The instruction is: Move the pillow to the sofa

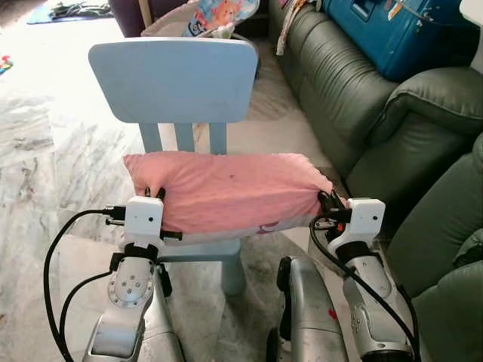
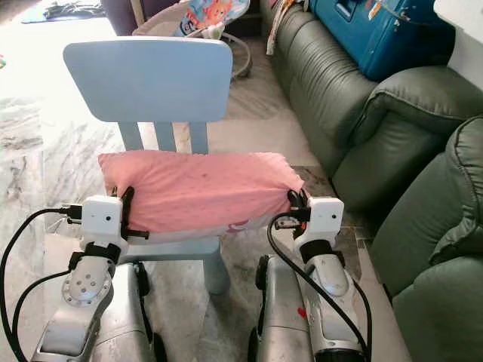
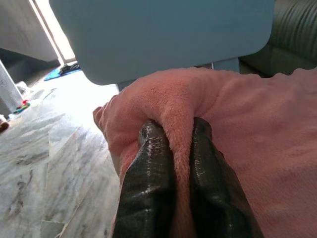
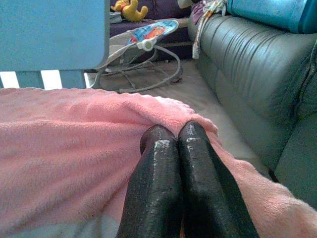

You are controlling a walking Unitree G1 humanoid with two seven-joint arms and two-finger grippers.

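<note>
Pillow (image 1: 226,192): a pink, fleecy cushion held lengthwise by both grippers above the seat of a light blue chair (image 1: 173,79), directly in front of the robot. It spans the full width of the seat and reaches past it at both ends.

Left gripper (image 3: 173,136): positioned at the pillow's left end. In the left wrist view its two black fingers (image 3: 148,188) are closed together with a ridge of pink fleece pinched between them. In the head views the white wrist housing sits against the pillow's near left corner.

Right gripper (image 4: 174,133): positioned at the pillow's right end. In the right wrist view the fingers are pressed together side by side, tips buried in the fleece at the pillow's edge; a fold of fabric wraps around them, so the gripper is clamped on the pillow.

The chair stands on a pale marble floor (image 1: 45,166). Its backrest panel rises behind the pillow on three slats.

Sofa (image 1: 377,113): dark green leather, along the robot's right side, close beside the chair. Its nearest armrest lies just right of the right gripper. A blue case (image 1: 400,34) rests on the sofa's far seat, and a patterned cloth (image 1: 287,23) hangs over its far end.

Beyond the chair, a baby bouncer (image 4: 143,42) with a printed seat stands on the floor, and a yellow plush toy (image 4: 130,9) lies behind it.
</note>
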